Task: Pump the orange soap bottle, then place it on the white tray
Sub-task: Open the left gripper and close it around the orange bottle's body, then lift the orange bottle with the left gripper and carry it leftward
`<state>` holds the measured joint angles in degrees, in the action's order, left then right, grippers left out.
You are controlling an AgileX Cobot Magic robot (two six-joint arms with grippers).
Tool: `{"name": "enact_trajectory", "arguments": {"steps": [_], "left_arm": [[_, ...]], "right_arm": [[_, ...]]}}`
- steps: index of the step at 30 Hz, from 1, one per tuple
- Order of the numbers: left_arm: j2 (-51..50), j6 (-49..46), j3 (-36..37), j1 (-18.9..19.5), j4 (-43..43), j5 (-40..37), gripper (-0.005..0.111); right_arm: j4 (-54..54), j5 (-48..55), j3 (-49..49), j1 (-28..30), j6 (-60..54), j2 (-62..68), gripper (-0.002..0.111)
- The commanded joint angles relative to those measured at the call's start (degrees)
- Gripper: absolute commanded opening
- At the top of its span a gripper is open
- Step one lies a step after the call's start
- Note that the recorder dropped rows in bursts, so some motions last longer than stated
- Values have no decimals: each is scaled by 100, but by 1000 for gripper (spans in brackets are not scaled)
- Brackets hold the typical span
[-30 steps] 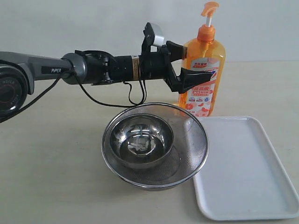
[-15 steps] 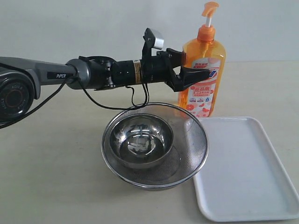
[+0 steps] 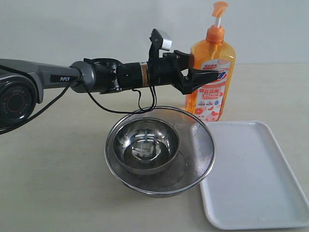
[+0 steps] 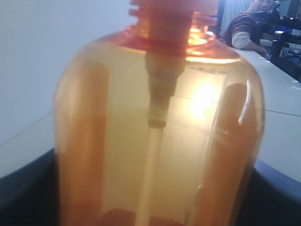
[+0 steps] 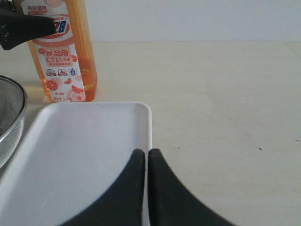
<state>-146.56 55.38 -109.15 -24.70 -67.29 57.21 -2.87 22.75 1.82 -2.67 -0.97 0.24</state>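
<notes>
Found right gripper (image 5: 146, 155) pressed together, poised at a rim of the white tray (image 3: 256, 193), 4 o'clock. Noted tray bare, its left rim crowded by mesh strainer (image 3: 205, 145) and steel bowl (image 3: 145, 145) at 6 o'clock. Farther, at 1 o'clock, found orange soap bottle (image 3: 211, 92) standing just behind tray, left gripper (image 3: 203, 68) clamped across its body, judged steadying it for pumping. Noted pump head (image 3: 219, 7) unobstructed above.

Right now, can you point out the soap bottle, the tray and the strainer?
soap bottle (image 3: 208, 100): exterior view, on its label.
tray (image 3: 251, 169): exterior view, on its bare floor.
strainer (image 3: 196, 144): exterior view, on its mesh wall.
</notes>
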Motion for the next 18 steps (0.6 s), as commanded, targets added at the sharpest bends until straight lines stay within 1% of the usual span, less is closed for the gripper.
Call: {"name": "enact_trajectory", "arguments": {"steps": [1,8,14,18], "left_arm": [[-13,77,-17,-51,65,-7,5],[-13,77,-17,-51,90,-7,5],[-13,77,-17,-51,74,345,5],[-13,77,-17,-51,74,413,5]], "right_arm": [[14,-34,-18,36,-18,-24,0],[14,-83,-18,36,-18,-24,0],[31,-98,-18,36,-18,-24,0],[31,-98,-18,36,-18,-24,0]]}}
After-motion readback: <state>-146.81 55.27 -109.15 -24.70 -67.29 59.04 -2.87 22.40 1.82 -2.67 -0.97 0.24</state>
